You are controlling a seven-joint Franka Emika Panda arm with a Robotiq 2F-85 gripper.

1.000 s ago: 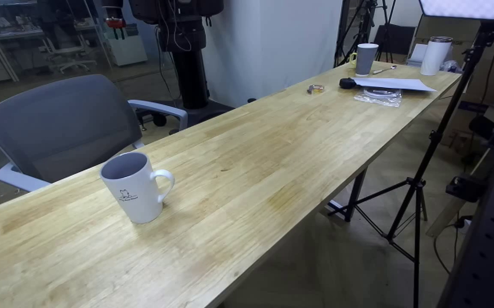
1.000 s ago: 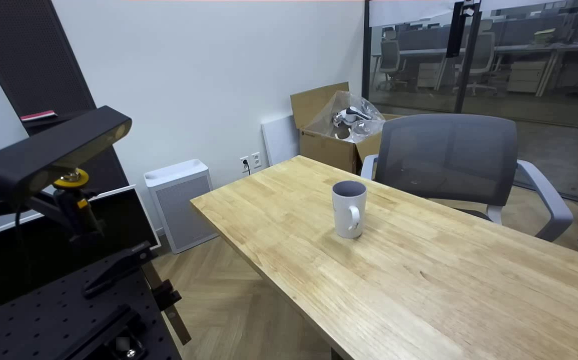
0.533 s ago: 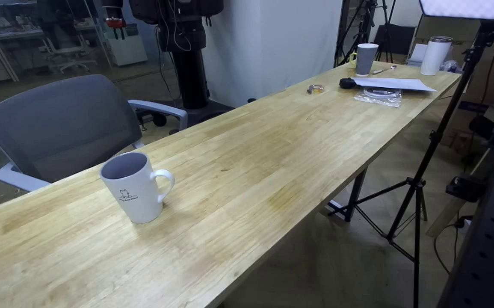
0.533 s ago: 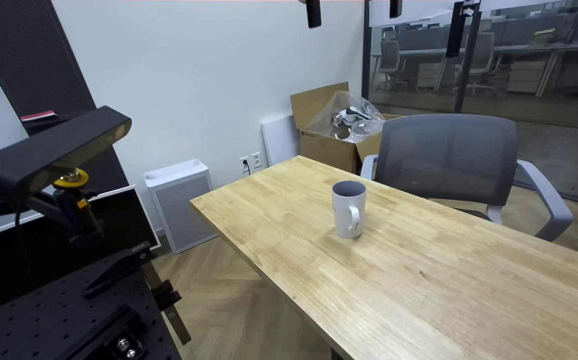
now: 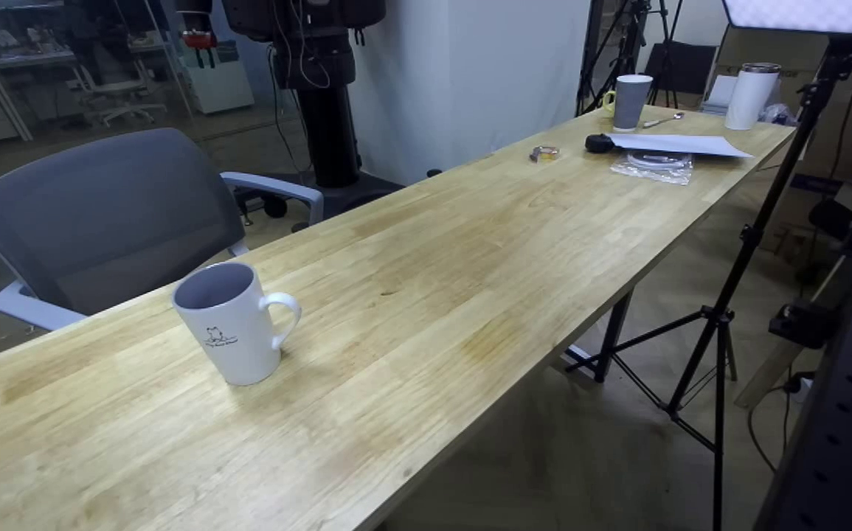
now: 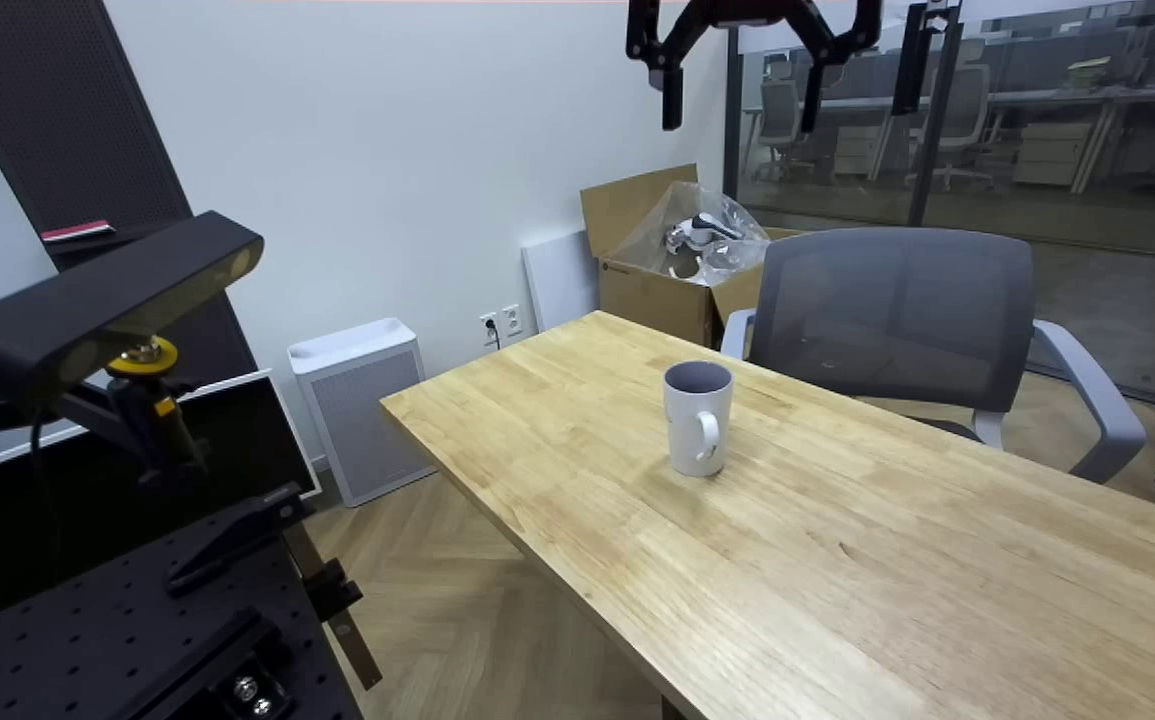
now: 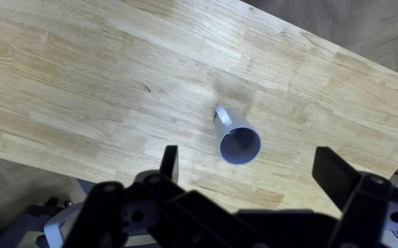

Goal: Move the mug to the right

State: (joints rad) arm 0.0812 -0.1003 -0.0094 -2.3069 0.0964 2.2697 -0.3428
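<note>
The mug (image 5: 230,321) stands ungrasped. Well above, the gripper (image 6: 741,128) hangs spread wide, empty; grasping and shifting right seemingly remain.

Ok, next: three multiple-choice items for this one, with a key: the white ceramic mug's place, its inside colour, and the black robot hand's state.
1. The white ceramic mug stands:
A on the grey mesh chair
B on the pale wooden table
C in the brown cardboard box

2. Its inside is:
A grey
B red
C yellow

3. The black robot hand is:
A shut on the mug
B shut on the chair
C open, holding nothing

1 B: both exterior views show its base on the table.
2 A: its grey interior shows in both exterior views.
3 C: an exterior view shows its jaws apart with nothing between them.
</note>
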